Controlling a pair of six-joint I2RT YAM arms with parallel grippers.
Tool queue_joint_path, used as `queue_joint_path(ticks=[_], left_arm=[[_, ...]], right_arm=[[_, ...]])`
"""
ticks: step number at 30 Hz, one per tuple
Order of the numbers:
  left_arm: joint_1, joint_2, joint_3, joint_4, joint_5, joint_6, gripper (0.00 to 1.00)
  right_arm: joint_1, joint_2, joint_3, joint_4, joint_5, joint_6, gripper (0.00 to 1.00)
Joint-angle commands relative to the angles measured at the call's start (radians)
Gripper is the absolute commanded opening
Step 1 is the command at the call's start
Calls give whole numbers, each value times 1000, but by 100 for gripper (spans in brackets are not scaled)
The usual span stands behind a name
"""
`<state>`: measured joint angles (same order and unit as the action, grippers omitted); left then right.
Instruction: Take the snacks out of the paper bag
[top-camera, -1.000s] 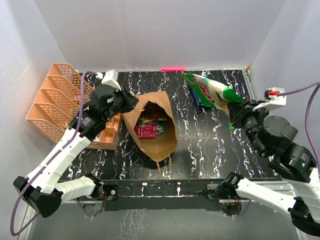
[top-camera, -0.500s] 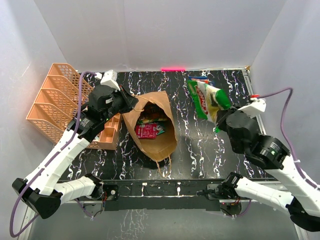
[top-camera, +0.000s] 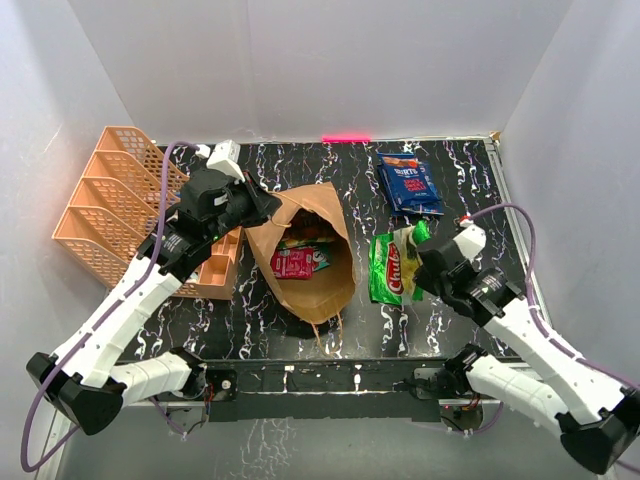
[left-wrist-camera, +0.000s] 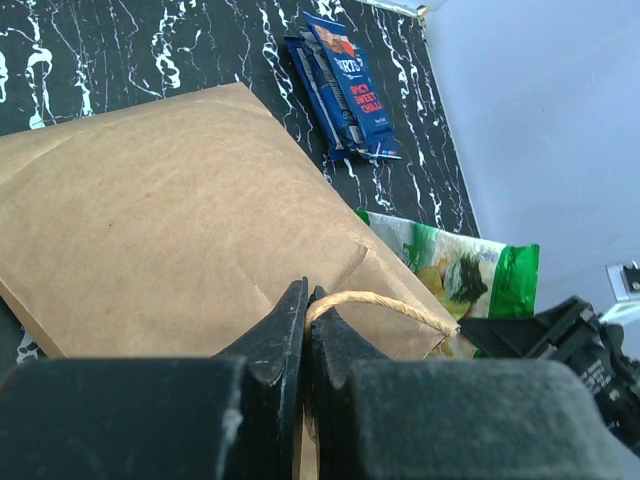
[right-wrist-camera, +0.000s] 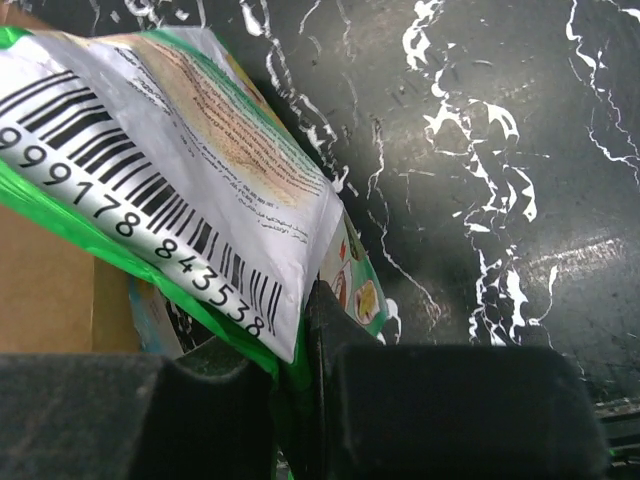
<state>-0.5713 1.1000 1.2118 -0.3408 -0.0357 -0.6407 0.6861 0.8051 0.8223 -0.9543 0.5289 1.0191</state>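
Observation:
The brown paper bag (top-camera: 318, 285) lies open in the middle of the table, with a red packet (top-camera: 291, 263) and other snacks inside. My left gripper (top-camera: 263, 206) is shut on the bag's twisted paper handle (left-wrist-camera: 388, 306) at its far left rim; its jaws (left-wrist-camera: 307, 302) pinch the loop. My right gripper (top-camera: 416, 272) is shut on a green snack bag (top-camera: 386, 267), held low on the table just right of the paper bag. In the right wrist view the green bag (right-wrist-camera: 180, 140) shows its barcode side above the gripper (right-wrist-camera: 296, 335). Dark blue snack bags (top-camera: 408, 183) lie at the back right.
Orange mesh trays (top-camera: 112, 205) stand at the left, close behind my left arm. The dark blue bags also show in the left wrist view (left-wrist-camera: 346, 86). The black marbled table (top-camera: 450, 165) ends at white walls at the back and right.
My right arm has swung the green snack bag from high at the back right down and left to the table beside the paper bag. My left gripper has kept its hold on the handle.

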Motion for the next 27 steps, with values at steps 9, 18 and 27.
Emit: queue_joint_path(ticks=[9, 18, 27], left_arm=[[6, -28, 10, 2, 0, 23, 0], [6, -32, 16, -1, 14, 33, 0], [5, -38, 22, -14, -5, 52, 0]], right_arm=[[-771, 216, 17, 178, -679, -491, 15], [-986, 287, 81, 193, -352, -556, 100], [-1000, 302, 171, 218, -550, -628, 99]])
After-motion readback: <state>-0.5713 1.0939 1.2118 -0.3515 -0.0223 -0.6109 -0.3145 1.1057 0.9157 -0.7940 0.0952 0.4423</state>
